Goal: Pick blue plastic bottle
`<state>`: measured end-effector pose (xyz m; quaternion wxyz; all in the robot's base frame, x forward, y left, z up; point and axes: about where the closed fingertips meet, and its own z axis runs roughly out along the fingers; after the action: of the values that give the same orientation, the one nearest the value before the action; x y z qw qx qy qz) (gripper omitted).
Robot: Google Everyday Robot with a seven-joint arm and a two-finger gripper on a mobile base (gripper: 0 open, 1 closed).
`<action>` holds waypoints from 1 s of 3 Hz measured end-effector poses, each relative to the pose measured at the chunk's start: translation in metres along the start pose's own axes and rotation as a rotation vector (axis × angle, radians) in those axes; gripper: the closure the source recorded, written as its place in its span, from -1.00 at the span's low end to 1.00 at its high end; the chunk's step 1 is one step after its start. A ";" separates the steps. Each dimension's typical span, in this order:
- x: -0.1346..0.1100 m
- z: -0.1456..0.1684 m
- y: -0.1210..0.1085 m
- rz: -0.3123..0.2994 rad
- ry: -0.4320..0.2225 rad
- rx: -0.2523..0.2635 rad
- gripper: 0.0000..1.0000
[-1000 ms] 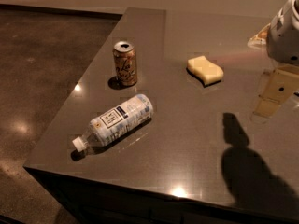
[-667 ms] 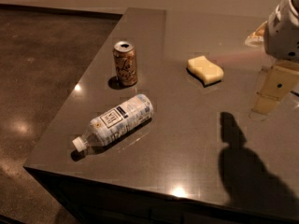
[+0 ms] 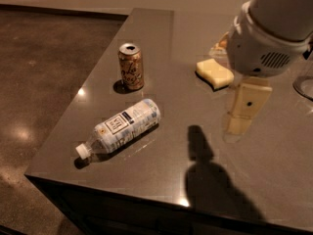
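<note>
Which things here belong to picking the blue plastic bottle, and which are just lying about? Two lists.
Job: blue plastic bottle, lying on its side; pincer, hanging above the counter, well apart from it.
Lying about: copper can, upright; yellow sponge.

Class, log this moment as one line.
bottle: lying on counter, ungrasped | pincer: over counter, away from bottle | can: upright beyond bottle

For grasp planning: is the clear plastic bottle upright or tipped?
Tipped: clear plastic bottle lies lengthwise on the grey table; gripper hangs at right, apart.
</note>
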<state>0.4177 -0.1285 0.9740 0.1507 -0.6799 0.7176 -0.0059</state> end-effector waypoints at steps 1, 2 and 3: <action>-0.043 0.024 0.019 -0.090 0.001 -0.033 -1.00; -0.083 0.057 0.028 -0.161 -0.008 -0.078 -1.00; -0.113 0.082 0.022 -0.199 -0.025 -0.116 -1.00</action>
<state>0.4177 -0.0007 0.9144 0.1187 -0.7552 0.6440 0.0291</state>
